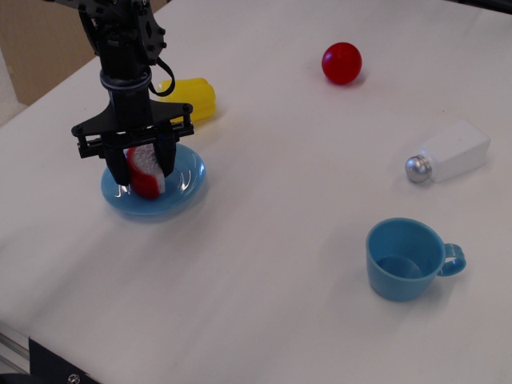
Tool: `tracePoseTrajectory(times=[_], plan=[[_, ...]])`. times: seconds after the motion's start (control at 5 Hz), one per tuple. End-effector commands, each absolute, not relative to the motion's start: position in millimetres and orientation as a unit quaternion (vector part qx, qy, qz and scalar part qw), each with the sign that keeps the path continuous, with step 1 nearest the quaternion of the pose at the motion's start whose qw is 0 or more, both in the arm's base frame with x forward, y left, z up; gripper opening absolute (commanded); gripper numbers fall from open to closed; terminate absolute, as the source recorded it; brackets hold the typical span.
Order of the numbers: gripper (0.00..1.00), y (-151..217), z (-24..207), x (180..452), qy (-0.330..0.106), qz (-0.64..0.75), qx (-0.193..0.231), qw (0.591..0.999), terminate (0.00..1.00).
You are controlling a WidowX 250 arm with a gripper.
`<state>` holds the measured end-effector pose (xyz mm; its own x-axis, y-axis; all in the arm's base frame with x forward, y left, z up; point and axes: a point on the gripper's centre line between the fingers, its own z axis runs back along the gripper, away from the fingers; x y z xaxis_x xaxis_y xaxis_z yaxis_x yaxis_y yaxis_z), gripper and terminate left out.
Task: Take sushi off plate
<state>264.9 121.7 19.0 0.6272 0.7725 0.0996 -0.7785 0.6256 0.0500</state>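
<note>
Black gripper (144, 166) clamped on the sushi (146, 172), fingers pressing either side. Sushi over the light-blue plate (186, 180), apparently resting on it, though contact is hard to judge. Yellow pepper (192, 98) just behind; white table (280, 240) beneath.

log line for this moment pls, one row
phase: grasp | gripper: fingers shut on sushi | sushi: over plate, lift-off unclear | rest: untouched
</note>
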Motion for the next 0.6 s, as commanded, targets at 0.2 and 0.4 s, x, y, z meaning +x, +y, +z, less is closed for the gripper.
tracePoseTrajectory(times=[0.2, 0.4], plan=[[0.0, 92.3, 92.2, 304.6, -0.107, 0.383, 0.048, 0.916, 0.0], [0.0, 76.2, 84.5, 330.7, -0.106, 0.344, 0.03, 0.933, 0.0]])
